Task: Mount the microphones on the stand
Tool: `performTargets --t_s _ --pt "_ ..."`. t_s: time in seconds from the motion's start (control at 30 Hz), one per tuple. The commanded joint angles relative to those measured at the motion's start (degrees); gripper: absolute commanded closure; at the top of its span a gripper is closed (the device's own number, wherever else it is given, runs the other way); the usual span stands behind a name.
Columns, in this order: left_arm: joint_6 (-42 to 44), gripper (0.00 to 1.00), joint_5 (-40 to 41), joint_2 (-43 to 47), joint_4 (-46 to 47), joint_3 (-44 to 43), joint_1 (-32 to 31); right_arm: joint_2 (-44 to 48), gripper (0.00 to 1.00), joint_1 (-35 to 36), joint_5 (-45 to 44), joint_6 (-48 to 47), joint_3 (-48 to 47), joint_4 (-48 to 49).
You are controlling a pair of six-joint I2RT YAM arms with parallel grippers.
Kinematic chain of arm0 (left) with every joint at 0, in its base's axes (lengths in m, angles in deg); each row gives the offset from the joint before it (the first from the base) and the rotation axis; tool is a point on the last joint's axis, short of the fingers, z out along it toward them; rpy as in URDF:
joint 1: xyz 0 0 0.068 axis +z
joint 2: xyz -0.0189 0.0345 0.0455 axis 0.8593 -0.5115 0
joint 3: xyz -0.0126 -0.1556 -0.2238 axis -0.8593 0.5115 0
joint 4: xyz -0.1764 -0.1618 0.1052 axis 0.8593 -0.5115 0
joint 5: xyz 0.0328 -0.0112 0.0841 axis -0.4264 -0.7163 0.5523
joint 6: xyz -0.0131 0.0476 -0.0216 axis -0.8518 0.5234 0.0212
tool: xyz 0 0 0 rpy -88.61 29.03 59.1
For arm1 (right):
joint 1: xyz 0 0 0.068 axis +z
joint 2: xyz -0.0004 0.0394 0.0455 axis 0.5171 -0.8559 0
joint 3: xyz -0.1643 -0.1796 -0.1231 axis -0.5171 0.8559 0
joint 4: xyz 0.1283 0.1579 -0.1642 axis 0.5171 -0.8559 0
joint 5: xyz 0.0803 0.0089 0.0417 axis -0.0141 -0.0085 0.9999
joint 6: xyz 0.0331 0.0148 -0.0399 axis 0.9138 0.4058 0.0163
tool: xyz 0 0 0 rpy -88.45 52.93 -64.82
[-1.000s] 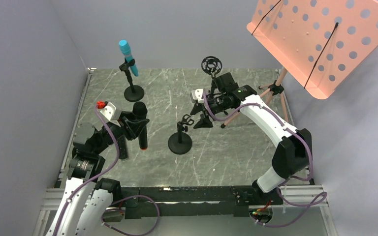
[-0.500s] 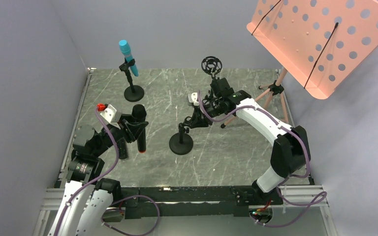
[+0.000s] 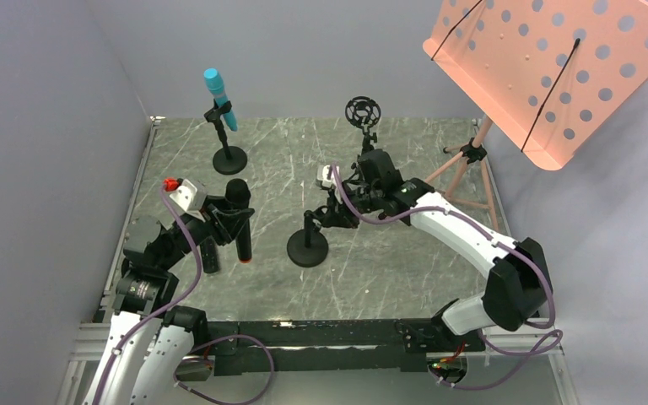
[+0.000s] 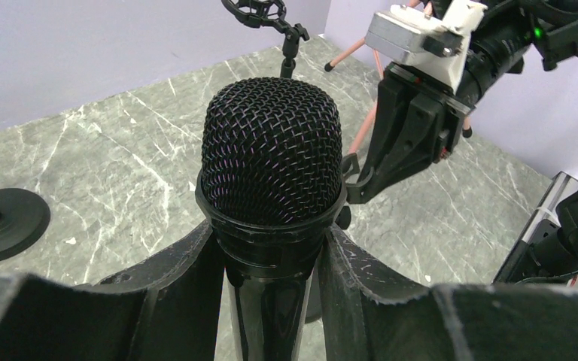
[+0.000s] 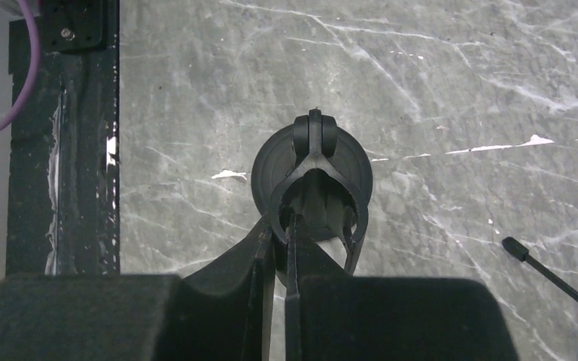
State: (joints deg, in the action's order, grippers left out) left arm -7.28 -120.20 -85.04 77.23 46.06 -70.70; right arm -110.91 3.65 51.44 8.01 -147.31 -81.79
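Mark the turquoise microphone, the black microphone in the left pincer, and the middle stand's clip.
turquoise microphone [image 3: 217, 90]: top external view, upper body.
black microphone [image 4: 271, 154]: left wrist view, mesh head.
stand clip [image 5: 315, 159]: right wrist view, fork of the clip.

Robotics lab test cell: plain grey-lilac partition walls [image 3: 51, 126] box in a grey marble-patterned tabletop [image 3: 405, 253]. White-and-black robot arms [image 3: 464, 232] are bolted to a bare aluminium frame rail [image 3: 304, 333] at its near edge. A salmon-pink perforated music stand [image 3: 548, 67] serves as a prop.
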Motion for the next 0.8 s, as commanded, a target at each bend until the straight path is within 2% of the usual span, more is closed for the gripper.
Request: performTargets --t_s 0.0,0.23,0.33,0.6,0.77 --pt "-1.79 1.0 -0.75 -0.56 4.66 -1.7 -0.14 4.18 0.85 3.92 -4.45 8.8 1.83 4.8" --pt "-2.99 1.0 -1.31 -0.37 5.33 -2.45 -0.14 3.19 0.46 4.4 -1.7 4.37 -0.77 -0.5" --pt "-3.61 1.0 -1.95 -0.24 5.9 -2.97 -0.14 5.26 0.36 4.21 -1.27 1.51 -1.5 -2.69" --pt "-6.49 1.0 -4.5 -1.94 11.06 -3.87 -0.14 10.34 0.26 -1.27 6.76 -8.25 -2.66 -11.69" --pt "-9.69 1.0 -6.81 -4.25 15.95 -4.62 -0.14 11.67 0.28 -8.5 14.9 -12.99 -3.18 -14.34"
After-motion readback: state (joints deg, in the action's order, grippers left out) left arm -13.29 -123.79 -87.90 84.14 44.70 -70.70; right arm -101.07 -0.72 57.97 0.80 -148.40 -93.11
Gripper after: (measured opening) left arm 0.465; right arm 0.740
